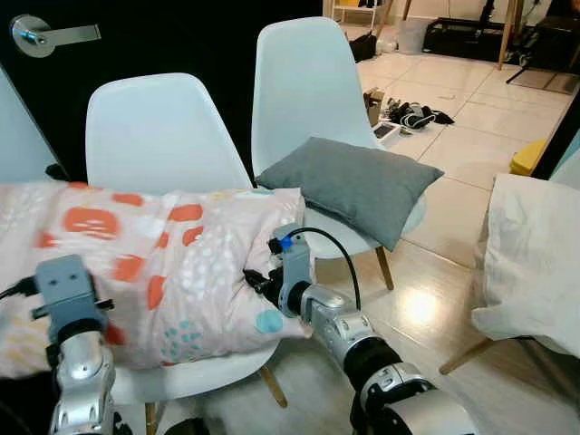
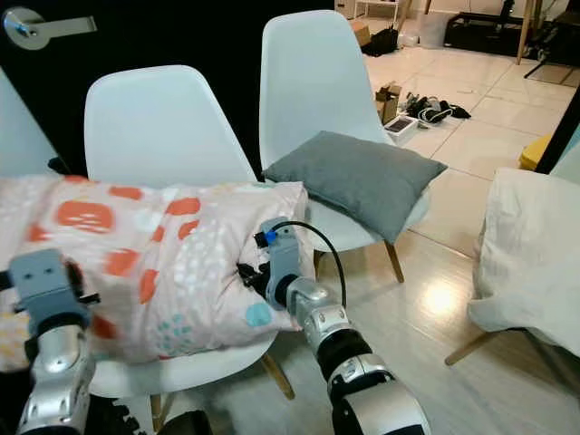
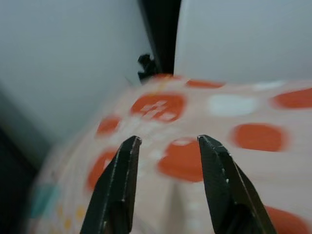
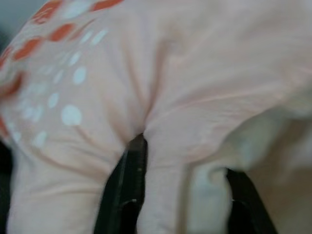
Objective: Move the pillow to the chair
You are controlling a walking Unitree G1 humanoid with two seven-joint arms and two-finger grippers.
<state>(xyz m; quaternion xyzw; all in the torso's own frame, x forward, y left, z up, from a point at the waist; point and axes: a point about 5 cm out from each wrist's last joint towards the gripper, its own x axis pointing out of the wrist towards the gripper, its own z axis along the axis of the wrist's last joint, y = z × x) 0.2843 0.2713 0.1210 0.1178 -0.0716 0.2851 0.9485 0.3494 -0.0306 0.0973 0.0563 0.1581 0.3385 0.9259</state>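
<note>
A big pink pillow (image 1: 163,263) with orange and white spots lies across the seat of the nearer white chair (image 1: 159,136). My left gripper (image 3: 165,141) is open at the pillow's left end, with its fingertips just short of the fabric and nothing between them. At the pillow's right edge my right gripper (image 1: 260,276) is pushed into it. In the right wrist view its fingers (image 4: 131,185) stand apart with a loose fold of the pillow (image 4: 165,122) bulging between them.
A second white chair (image 1: 308,82) stands close on the right and carries a grey cushion (image 1: 358,186). A white cloth-covered seat (image 1: 535,263) is at the far right. Behind the chairs is a dark door with a handle (image 1: 45,34). Clutter (image 1: 412,115) lies on the tiled floor.
</note>
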